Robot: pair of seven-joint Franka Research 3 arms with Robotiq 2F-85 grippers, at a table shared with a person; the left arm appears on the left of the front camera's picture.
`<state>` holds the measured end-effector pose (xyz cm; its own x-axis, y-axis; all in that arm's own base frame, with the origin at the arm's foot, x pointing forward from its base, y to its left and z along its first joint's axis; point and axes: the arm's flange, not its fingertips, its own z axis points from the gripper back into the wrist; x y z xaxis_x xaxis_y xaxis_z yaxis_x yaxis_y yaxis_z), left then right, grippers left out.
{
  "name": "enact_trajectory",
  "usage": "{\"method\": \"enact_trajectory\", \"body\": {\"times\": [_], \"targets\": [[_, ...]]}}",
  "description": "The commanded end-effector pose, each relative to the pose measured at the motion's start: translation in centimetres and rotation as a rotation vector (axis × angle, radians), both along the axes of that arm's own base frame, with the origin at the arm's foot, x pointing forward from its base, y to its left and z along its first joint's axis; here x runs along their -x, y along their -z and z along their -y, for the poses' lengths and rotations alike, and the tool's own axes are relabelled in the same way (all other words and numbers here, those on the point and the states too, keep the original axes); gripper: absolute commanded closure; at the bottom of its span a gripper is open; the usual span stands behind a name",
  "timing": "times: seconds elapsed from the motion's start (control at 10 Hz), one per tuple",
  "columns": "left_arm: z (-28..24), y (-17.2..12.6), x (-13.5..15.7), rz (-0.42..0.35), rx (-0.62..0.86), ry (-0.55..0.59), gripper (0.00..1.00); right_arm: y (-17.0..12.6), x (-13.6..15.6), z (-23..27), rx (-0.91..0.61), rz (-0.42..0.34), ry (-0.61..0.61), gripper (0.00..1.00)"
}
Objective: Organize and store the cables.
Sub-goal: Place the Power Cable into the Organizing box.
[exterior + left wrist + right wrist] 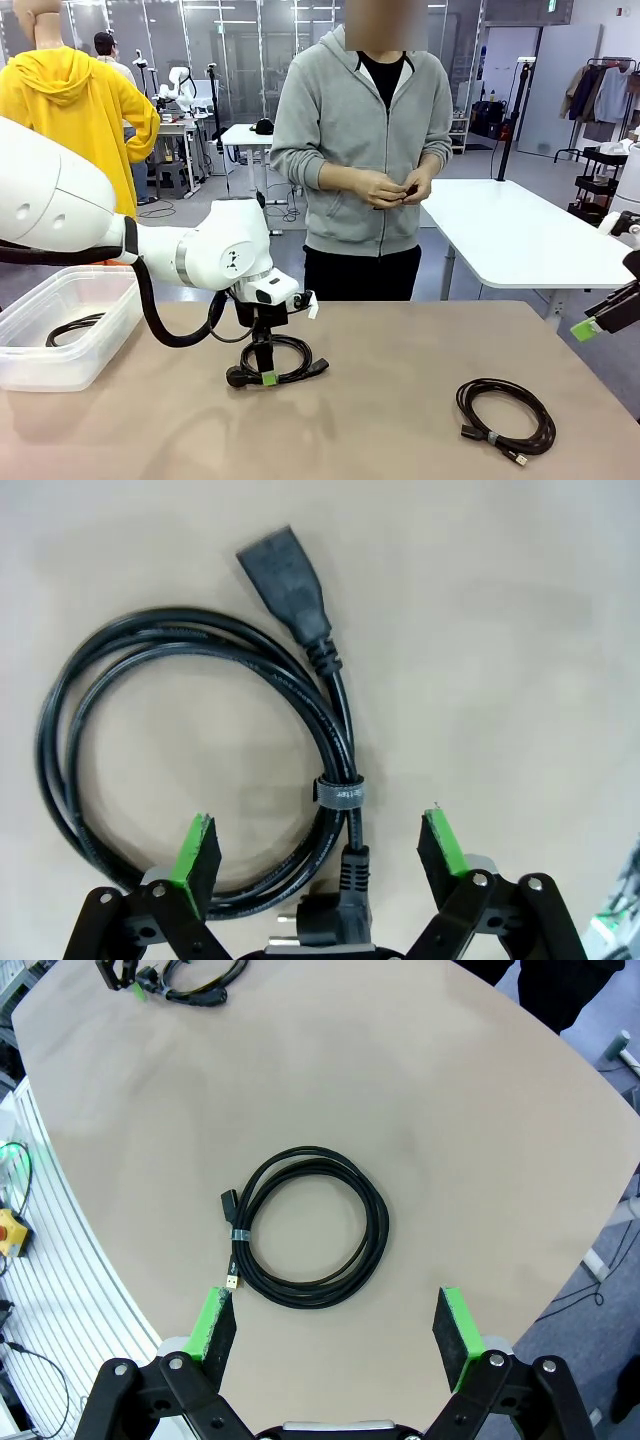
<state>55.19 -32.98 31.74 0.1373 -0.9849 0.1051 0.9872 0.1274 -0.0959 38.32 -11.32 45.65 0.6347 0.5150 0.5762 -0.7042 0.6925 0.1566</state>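
A black power cable (318, 368) lies coiled on the tan table (400, 340), bound by a grey strap. My left gripper (262, 370) hangs low over its near edge, open. In the left wrist view the gripper (320, 855) straddles the strapped bundle (340, 710) and the plug, with both green pads (195, 855) apart from the cord. A second, thinner coil (505, 415) rests at the front right. My right gripper (335, 1325) is open high above that coil (378, 1225), and its green pad shows at the table's right edge (590, 325). Another cable (72, 328) lies in the bin.
A clear plastic bin (60, 290) stands at the table's left edge. A person in a grey hoodie stands at the far side, hands (400, 188) together on something small and dark. In the right wrist view the table's rounded edge (60, 1190) drops off to the left.
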Motion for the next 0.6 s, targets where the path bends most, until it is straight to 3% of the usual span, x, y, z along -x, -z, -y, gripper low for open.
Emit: {"method": "enact_trajectory", "body": {"times": [0.0,0.5], "targets": [[0.5,-0.3,-1.1,-0.036,-0.034,0.034,0.00,0.0,0.0,0.0,0.002,0.000,0.001,0.00],[1.3,0.8,-1.1,-0.042,-0.037,0.052,0.00,0.0,0.0,0.0,0.002,0.000,0.001,0.00]]}}
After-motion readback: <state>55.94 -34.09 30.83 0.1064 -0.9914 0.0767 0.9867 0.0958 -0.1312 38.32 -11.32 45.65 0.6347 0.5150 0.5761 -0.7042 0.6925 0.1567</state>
